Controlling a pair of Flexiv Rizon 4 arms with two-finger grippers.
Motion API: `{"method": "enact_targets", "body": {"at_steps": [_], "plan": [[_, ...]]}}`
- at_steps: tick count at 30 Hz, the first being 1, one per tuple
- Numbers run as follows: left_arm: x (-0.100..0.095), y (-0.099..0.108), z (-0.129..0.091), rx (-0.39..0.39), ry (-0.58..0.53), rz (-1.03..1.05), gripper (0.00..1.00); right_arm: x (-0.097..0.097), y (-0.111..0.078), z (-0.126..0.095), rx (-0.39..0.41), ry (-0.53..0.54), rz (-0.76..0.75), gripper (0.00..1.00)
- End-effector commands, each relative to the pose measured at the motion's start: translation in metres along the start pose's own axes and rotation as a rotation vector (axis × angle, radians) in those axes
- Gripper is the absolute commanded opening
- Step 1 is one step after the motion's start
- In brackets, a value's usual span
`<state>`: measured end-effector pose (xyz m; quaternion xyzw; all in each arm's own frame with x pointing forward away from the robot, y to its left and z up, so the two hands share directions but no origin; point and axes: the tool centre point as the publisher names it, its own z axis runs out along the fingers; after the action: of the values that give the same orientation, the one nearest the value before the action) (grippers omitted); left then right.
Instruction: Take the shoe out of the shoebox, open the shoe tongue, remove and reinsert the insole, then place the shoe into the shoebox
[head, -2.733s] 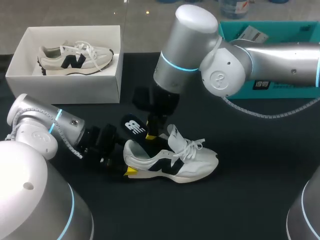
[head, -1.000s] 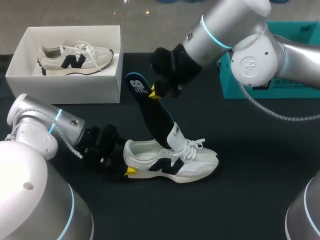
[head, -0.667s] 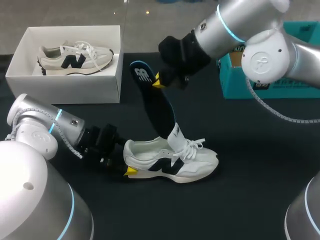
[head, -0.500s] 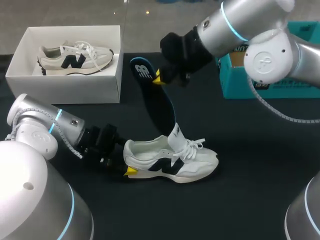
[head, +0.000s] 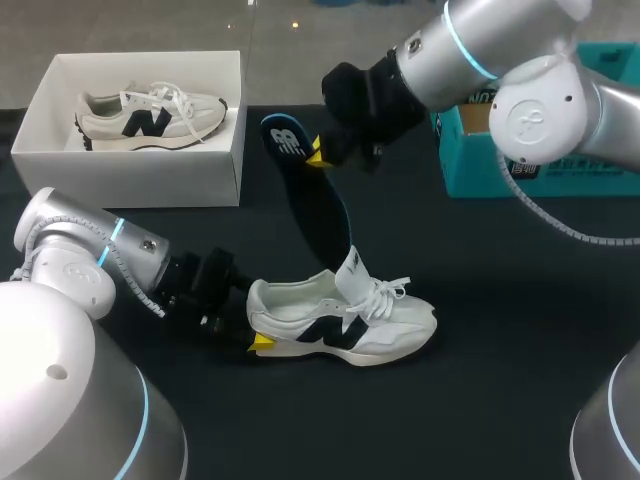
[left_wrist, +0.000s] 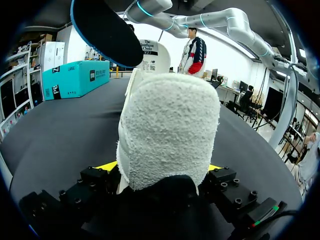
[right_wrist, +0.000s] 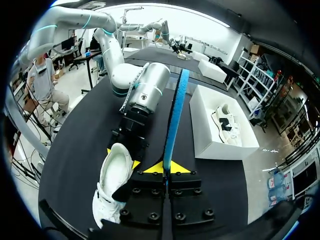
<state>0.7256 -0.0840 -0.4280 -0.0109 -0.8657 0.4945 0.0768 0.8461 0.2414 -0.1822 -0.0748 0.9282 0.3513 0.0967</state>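
Note:
A white sneaker (head: 345, 320) with a black logo lies on its sole on the black table, toe to the right. My left gripper (head: 255, 335) holds its heel (left_wrist: 167, 135) between both yellow fingers. My right gripper (head: 315, 157) is shut on a dark, blue-rimmed insole (head: 318, 210) near its heel end, above and behind the sneaker. The insole slants down to the raised tongue (head: 350, 268); I cannot tell whether its toe end is still inside. In the right wrist view the insole (right_wrist: 176, 115) runs edge-on out from that gripper (right_wrist: 166, 167), with the sneaker (right_wrist: 112, 175) beside it.
A white shoebox (head: 140, 185) stands at the back left with a second sneaker (head: 150, 115) inside, also seen as shoebox (right_wrist: 215, 147). A teal box (head: 540, 170) sits at the back right. My left arm (right_wrist: 142, 95) lies low across the table.
My right gripper has lifted the insole much higher and to the right, then nearly stopped. The sneaker and my left arm have not moved.

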Motion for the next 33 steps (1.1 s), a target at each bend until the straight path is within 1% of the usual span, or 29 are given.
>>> {"method": "enact_targets", "body": {"at_steps": [1, 4, 6, 7, 9, 11, 12, 13, 14, 15, 16, 18, 19, 20, 24, 31, 33], "plan": [[-0.001, 0.002, 0.003, -0.003, 0.002, 0.0, 0.0, -0.001, 0.0, 0.002, 0.001, 0.0, -0.001, 0.0], [-0.001, 0.002, 0.003, -0.003, 0.002, 0.0, 0.0, -0.001, 0.0, 0.002, 0.001, 0.0, -0.001, 0.0], [-0.001, 0.002, 0.003, -0.003, 0.002, 0.0, 0.0, -0.001, 0.004, -0.007, -0.087, -0.013, -0.015, 0.0], [-0.001, 0.002, 0.003, -0.003, 0.002, 0.0, 0.0, -0.001, 0.006, -0.01, -0.115, -0.021, -0.003, 0.0], [-0.001, 0.002, 0.003, -0.003, 0.002, 0.0, 0.0, -0.003, 0.009, -0.015, -0.219, -0.01, -0.009, 0.0], [-0.001, 0.002, 0.003, -0.003, 0.002, 0.0, 0.0, -0.006, 0.012, -0.019, -0.269, 0.014, 0.017, 0.0], [-0.001, 0.002, 0.003, -0.003, 0.002, 0.0, 0.0, -0.007, 0.013, -0.022, -0.31, 0.017, 0.017, 0.0], [-0.001, 0.002, 0.003, -0.003, 0.002, 0.0, 0.0, -0.006, 0.016, -0.022, -0.32, 0.027, 0.023, 0.0], [-0.001, 0.002, 0.003, -0.003, 0.002, 0.0, 0.0, -0.006, 0.017, -0.024, -0.367, 0.042, 0.02, 0.0], [-0.001, 0.002, 0.003, -0.003, 0.002, 0.0, 0.0, -0.006, 0.018, -0.025, -0.393, 0.051, 0.027, 0.0], [-0.001, 0.002, 0.003, -0.003, 0.002, 0.0, 0.0, -0.007, 0.018, -0.028, -0.402, 0.06, 0.04, 0.0], [-0.001, 0.002, 0.003, -0.003, 0.002, 0.0, 0.0, -0.008, 0.018, -0.033, -0.457, 0.071, 0.048, 0.0], [-0.001, 0.002, 0.003, -0.003, 0.002, 0.0, 0.0, -0.008, 0.018, -0.035, -0.472, 0.078, 0.05, 0.0], [-0.001, 0.002, 0.003, -0.003, 0.002, 0.0, 0.0, -0.008, 0.018, -0.038, -0.483, 0.081, 0.055, 0.0], [-0.001, 0.002, 0.003, -0.003, 0.002, 0.0, 0.0, -0.012, 0.019, -0.045, -0.462, 0.09, 0.08, 0.0], [-0.001, 0.002, 0.003, -0.003, 0.002, 0.0, 0.0, -0.019, 0.025, -0.047, -0.419, 0.124, 0.103, 0.0], [-0.001, 0.002, 0.003, -0.003, 0.002, 0.0, 0.0, -0.02, 0.025, -0.047, -0.427, 0.129, 0.109, 0.0]]}}
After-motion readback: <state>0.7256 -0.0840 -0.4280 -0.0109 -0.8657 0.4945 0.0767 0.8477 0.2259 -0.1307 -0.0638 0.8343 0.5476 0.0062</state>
